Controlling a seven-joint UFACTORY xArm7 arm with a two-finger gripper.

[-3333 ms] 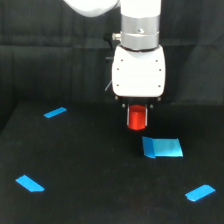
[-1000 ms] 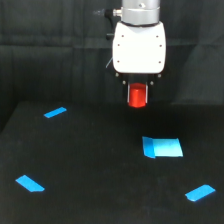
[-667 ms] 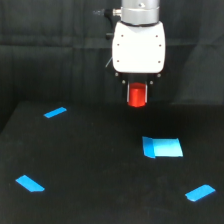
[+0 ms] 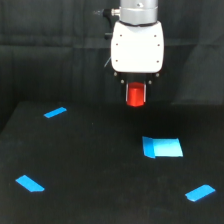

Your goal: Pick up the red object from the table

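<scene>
Nearest the camera, two blue tape strips lie on the black table (image 4: 100, 170): a slanted strip (image 4: 30, 183) at near left and another strip (image 4: 200, 192) at near right. Farther in, right of centre, sits a larger blue tape patch (image 4: 162, 147), and a thin blue sliver (image 4: 55, 112) lies at far left. The table's far edge fades into the black curtain (image 4: 50, 60) and is hard to trace. Above that edge the red block (image 4: 135, 94) hangs clear of the table, up and a little left of the large patch, held in the gripper (image 4: 135, 96). The dark fingers (image 4: 126, 92) are mostly lost against the backdrop, only thin pale slivers showing at the block's sides, yet the block sits clamped between them with its lower end sticking out below. The gripper points straight down under a white housing (image 4: 137, 47), whose grey wrist joint (image 4: 139, 11) is cut off by the top edge, so the arm beyond is out of sight
</scene>
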